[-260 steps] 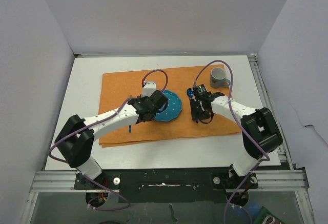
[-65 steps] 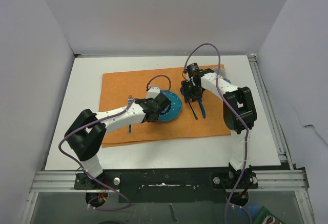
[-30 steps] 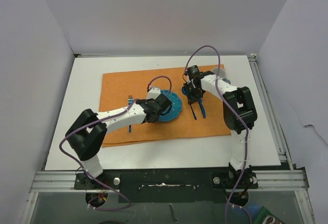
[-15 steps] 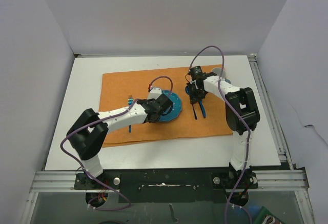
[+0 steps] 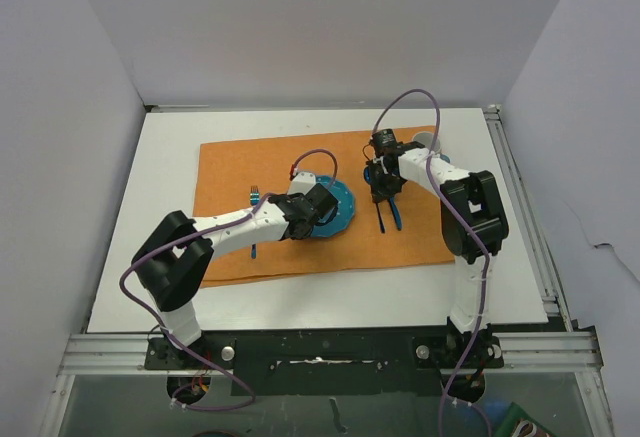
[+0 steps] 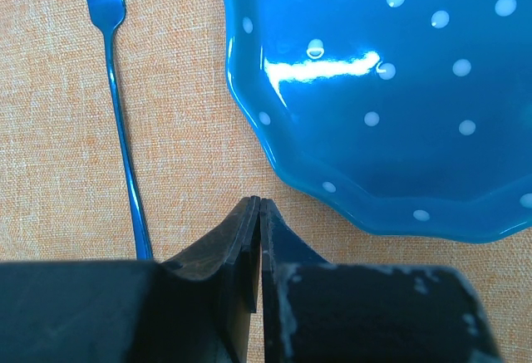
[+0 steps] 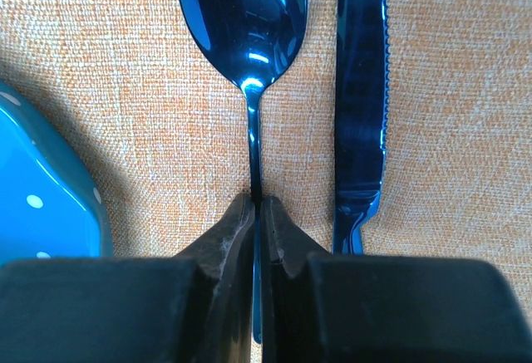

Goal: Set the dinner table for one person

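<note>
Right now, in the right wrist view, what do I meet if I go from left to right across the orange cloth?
blue dotted plate → spoon → knife

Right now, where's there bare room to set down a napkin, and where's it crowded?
Free: the dinner table left of the orange cloth, and its near strip in front of the cloth. The cloth's near edge below the plate is bare. Crowded: the row of fork, plate, spoon and knife, and around the mug.
</note>
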Motion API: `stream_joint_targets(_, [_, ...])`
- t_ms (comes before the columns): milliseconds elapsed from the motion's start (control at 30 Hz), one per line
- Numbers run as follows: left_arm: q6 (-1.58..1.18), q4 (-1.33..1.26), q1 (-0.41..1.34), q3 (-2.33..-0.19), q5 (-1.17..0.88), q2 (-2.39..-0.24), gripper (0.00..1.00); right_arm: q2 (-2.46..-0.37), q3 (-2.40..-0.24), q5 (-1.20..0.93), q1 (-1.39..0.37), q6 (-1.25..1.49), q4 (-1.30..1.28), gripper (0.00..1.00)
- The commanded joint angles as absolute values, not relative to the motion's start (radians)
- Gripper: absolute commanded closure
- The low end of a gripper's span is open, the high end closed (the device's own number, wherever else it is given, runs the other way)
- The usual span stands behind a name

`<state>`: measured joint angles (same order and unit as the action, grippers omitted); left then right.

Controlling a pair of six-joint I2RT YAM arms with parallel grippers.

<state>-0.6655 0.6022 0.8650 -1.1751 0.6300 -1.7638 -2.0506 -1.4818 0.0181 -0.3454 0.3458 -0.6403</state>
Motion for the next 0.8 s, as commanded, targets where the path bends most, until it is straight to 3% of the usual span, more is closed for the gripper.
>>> stream_joint_targets(0, [-0.667,0.597,0.871,-1.213,0.641,-1.761,0.96,-2.008,-1.457,0.106,-0.319,0.349,-0.644,1.00])
stream_joint_targets(767, [-0.666,0.598,0.876,-1.221,0.637,-1.764,0.96,-1.968,-1.404,0.099,-0.316,0.375,-0.624,0.98])
